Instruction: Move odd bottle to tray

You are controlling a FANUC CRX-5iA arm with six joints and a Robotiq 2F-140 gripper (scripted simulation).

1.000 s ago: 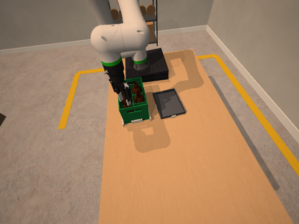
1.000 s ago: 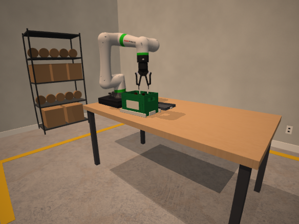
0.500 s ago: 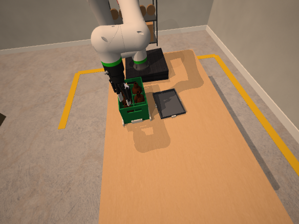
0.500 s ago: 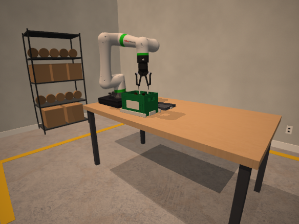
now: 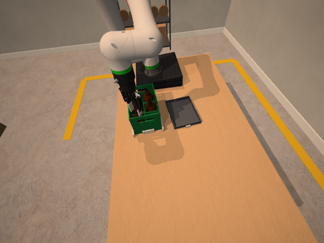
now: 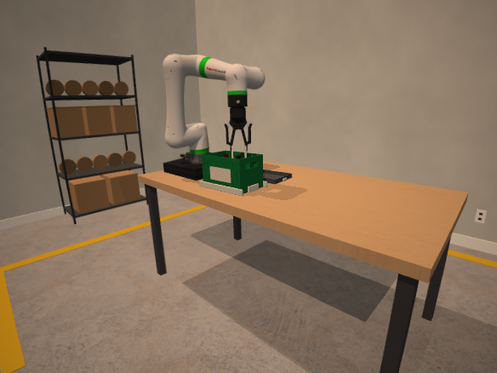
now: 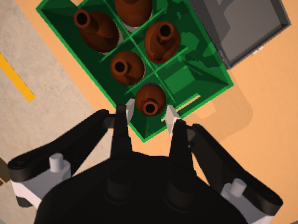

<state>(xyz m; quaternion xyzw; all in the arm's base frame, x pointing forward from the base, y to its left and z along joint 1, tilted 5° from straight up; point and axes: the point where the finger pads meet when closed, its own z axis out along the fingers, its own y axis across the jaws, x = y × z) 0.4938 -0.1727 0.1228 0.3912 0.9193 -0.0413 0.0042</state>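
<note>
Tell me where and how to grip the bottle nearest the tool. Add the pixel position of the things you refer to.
Take this bottle point(image 7: 150, 100) by its narrow neck, coming straight down from above, one finger either side. It stands upright, mouth up, and the crate point(image 5: 145, 126) point(image 6: 253, 176) point(image 7: 90, 65) walls close in its body, so the neck seems easiest.
</note>
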